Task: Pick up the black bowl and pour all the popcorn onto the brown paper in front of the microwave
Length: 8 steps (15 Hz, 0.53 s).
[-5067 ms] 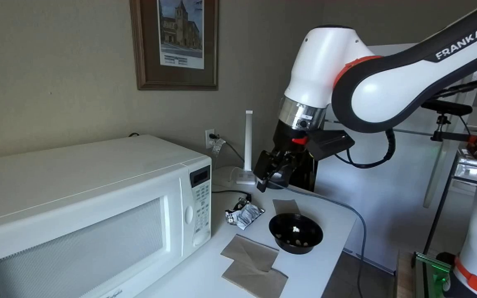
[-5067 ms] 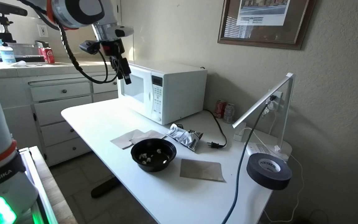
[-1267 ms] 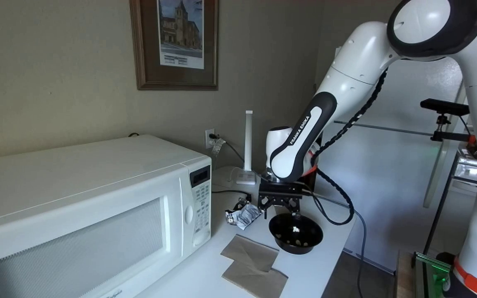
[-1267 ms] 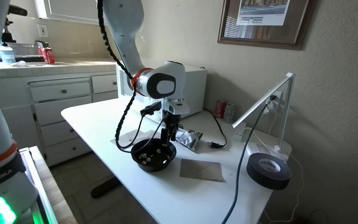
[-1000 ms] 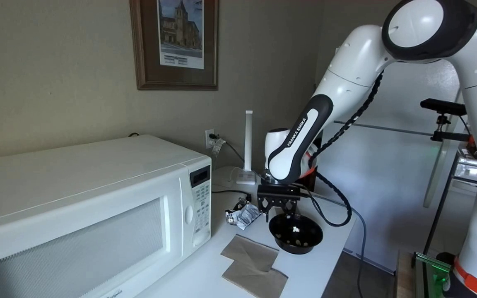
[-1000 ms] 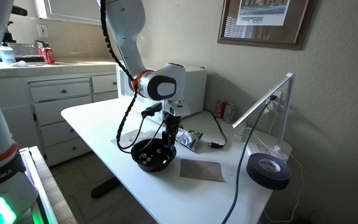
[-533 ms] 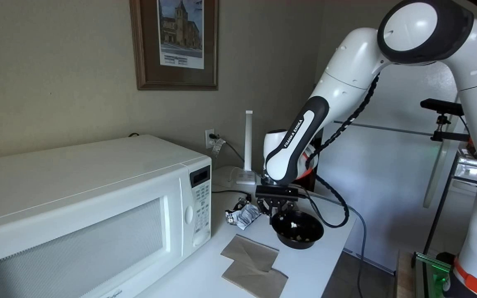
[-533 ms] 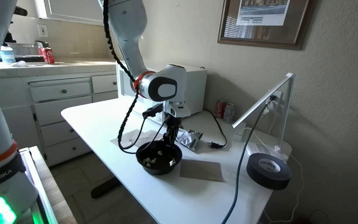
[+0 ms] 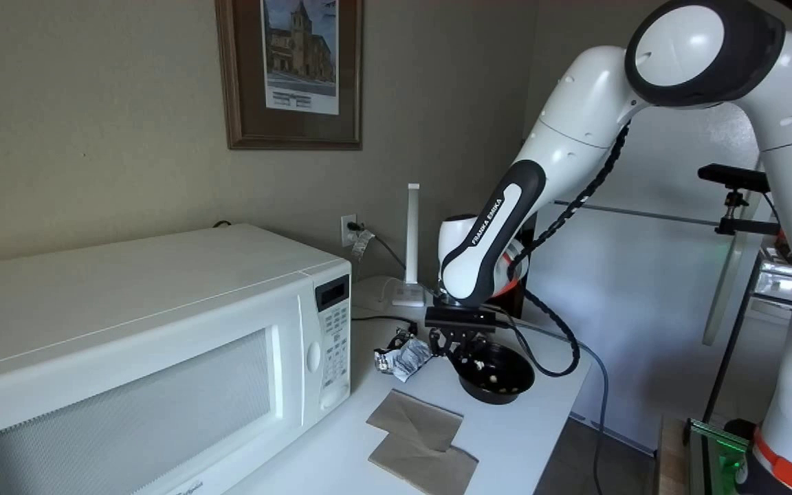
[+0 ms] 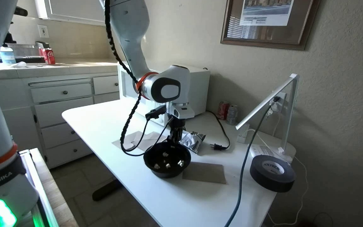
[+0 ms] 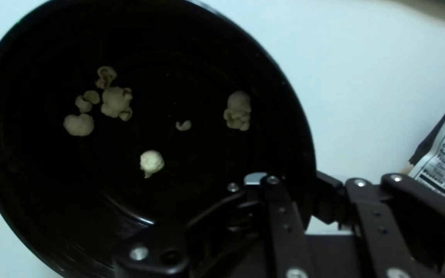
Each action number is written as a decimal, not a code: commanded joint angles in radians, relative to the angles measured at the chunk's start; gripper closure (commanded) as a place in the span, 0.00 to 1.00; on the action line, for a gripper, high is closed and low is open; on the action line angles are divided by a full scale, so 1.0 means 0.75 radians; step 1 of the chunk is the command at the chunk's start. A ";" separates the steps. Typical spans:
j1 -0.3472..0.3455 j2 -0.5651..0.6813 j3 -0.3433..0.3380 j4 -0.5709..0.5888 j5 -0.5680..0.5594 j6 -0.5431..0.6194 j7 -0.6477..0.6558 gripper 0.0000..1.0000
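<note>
Near the brown paper (image 9: 423,440), our gripper (image 11: 303,193) pinches one side of the black bowl (image 11: 149,131), so we judge the pick-up in hand and must next carry the popcorn (image 11: 116,102) across level.

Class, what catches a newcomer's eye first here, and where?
The white robot arm extends to the black bowl in both exterior views, its gripper shut on the rim. The microwave fills the lower left of an exterior view. The wrist view shows pale popcorn inside the bowl.
</note>
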 commanded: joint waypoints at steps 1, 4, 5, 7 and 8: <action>0.071 0.010 -0.076 0.044 -0.003 -0.134 0.073 0.99; 0.095 -0.027 -0.108 0.080 -0.017 -0.298 0.177 0.99; 0.090 -0.042 -0.101 0.091 -0.005 -0.333 0.195 0.99; 0.082 -0.068 -0.085 0.111 0.008 -0.375 0.234 0.99; 0.085 -0.081 -0.083 0.121 0.002 -0.402 0.266 0.99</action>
